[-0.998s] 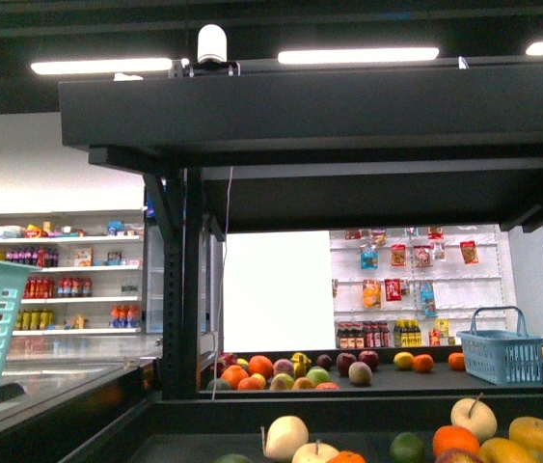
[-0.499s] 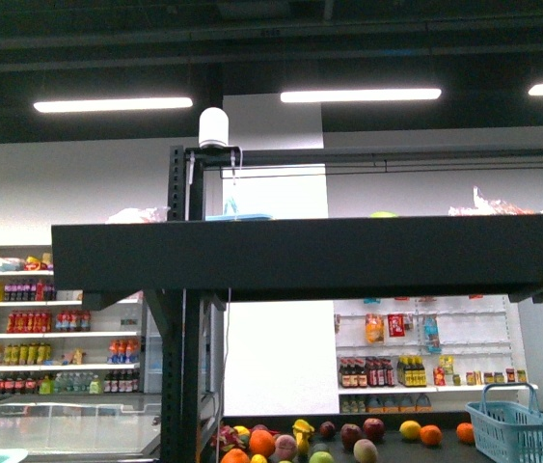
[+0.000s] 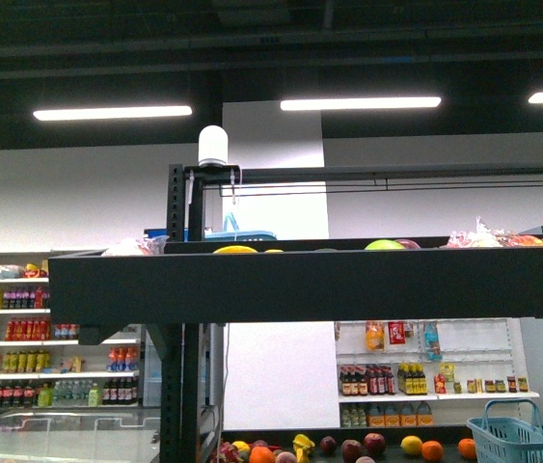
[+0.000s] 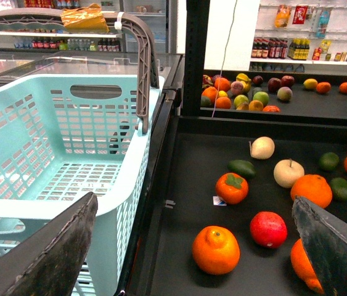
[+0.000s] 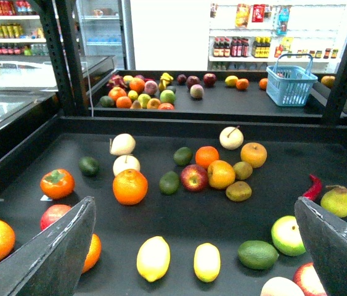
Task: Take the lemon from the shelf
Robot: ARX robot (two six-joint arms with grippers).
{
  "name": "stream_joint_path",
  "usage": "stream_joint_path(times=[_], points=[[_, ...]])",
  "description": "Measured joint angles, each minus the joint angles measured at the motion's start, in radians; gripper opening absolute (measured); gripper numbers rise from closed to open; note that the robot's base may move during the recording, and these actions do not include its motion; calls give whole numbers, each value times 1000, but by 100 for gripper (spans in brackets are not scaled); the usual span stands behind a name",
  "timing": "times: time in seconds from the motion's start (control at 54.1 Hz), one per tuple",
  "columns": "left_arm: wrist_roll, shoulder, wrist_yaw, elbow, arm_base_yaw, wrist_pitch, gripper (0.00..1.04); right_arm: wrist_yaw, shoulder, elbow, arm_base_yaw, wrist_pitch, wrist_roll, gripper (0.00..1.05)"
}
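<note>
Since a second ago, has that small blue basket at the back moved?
No. The blue basket sits lower in the front view, but it keeps its place just right of the orange; the whole view shifted, not the basket.

No text or label is legible anywhere.

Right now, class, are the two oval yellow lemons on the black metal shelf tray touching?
Apart. Right wrist view shows bare shelf between the fatter lemon and the slimmer lemon.

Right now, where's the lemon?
In the right wrist view, two lemons lie side by side on the shelf, beside a dark green fruit.
</note>
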Motion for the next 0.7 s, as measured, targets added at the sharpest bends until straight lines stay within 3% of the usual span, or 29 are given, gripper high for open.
stream_joint_path(times=[0.074, 0.222, 0.425, 0.702], points=[[-166, 104, -14, 50, 4, -46, 97, 1, 0, 0, 0, 0, 0, 97], [-431, 355, 134, 251, 50, 10, 97, -1, 0, 0, 0, 0, 0, 97], [-702, 725, 313, 529, 242, 74, 97, -1, 0, 0, 0, 0, 0, 97], [-961, 1153, 377, 766, 450, 175, 97, -1, 0, 0, 0, 0, 0, 97]])
